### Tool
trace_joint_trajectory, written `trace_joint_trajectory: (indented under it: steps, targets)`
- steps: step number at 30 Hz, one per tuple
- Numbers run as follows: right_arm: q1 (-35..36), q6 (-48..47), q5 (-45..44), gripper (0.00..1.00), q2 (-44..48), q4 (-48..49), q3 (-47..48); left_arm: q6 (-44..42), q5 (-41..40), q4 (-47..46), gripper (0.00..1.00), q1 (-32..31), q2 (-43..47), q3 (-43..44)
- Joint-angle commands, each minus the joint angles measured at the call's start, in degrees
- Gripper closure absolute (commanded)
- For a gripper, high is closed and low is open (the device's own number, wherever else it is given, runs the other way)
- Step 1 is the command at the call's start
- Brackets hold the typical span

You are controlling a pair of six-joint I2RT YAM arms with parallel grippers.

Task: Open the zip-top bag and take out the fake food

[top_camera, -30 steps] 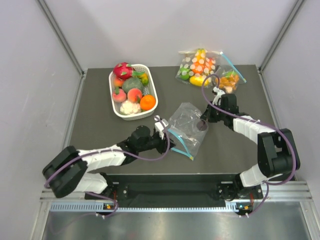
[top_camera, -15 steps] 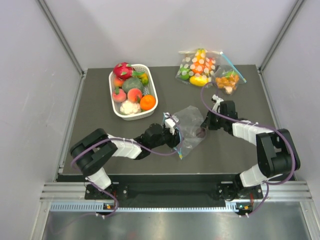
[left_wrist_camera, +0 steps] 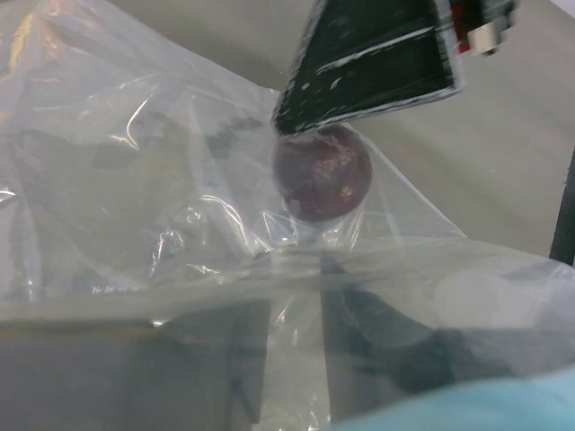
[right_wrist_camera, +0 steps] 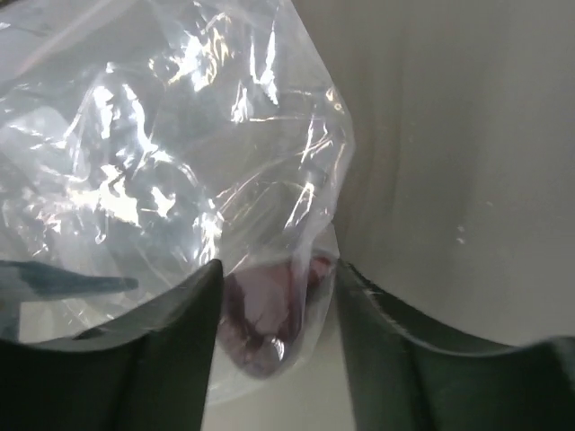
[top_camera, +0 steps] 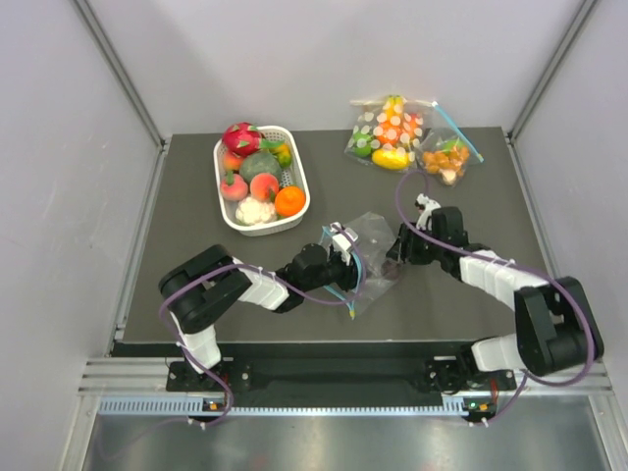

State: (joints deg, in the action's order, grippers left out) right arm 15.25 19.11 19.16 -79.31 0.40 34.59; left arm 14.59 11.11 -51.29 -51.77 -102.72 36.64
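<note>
Top external view shows the zip-top bag (top_camera: 372, 232) lying crumpled near the middle of the desk, a little toward the near edge. The left gripper (top_camera: 345, 257) is at its teal zip strip (left_wrist_camera: 467, 409), with the fingers partly open. The right gripper (top_camera: 395, 253) has its fingers (right_wrist_camera: 135, 359) apart, one on each side of the bag's corner. In this corner sits one dark red round piece of fake food (left_wrist_camera: 322, 172). A white basket (top_camera: 225, 211) with toy fruit stands toward the far left corner.
</note>
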Motion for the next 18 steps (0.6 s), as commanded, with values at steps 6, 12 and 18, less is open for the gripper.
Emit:
trace_joint_trajectory:
  steps: [6, 12, 18]
  targets:
    - [0.7, 0.1, -5.6, 0.38, 12.2, -4.8, -3.5, -0.4, 1.0, -5.7, 0.67, -0.2, 0.6, -0.6]
    - [0.7, 1.2, -4.9, 0.36, 8.9, -1.2, -4.7, -0.8, 2.2, -6.4, 0.67, -0.2, 0.6, -0.9]
    - [0.7, 1.8, -3.7, 0.39, 4.6, 3.0, -4.7, -1.1, 3.3, -6.5, 0.67, -0.2, 0.5, -0.6]
